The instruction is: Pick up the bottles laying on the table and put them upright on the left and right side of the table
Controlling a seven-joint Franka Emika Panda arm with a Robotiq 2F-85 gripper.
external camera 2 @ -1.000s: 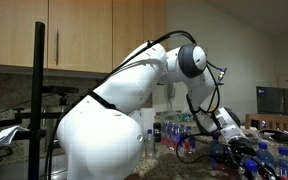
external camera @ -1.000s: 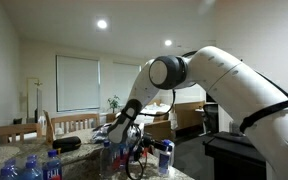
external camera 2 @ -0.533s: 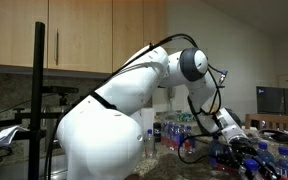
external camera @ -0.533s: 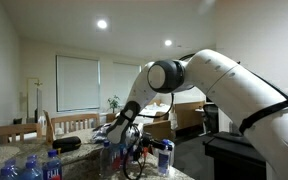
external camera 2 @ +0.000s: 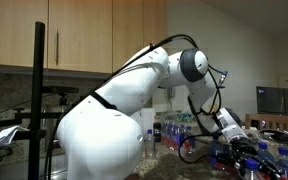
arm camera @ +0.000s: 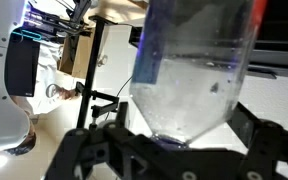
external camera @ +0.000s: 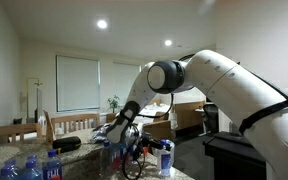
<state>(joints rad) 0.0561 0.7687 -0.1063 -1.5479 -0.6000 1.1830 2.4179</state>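
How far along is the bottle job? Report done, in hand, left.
Done: upright bottles stand grouped in both exterior views. In hand: a clear bottle sits between the spread jaws in the wrist view, apparently unclamped. Left: no view shows clearly whether any bottle lies flat, so that is unconfirmed.

Near bottle (arm camera: 194, 80): clear, blue label edge. Standing bottles (external camera: 52, 166): blue caps, blue labels. Robot arm (external camera: 234, 80): white.

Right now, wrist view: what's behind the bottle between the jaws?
Past the bottle's edge, a black stand and the white robot body show. Straight behind it, the cloudy wall blurs everything, so I cannot tell.
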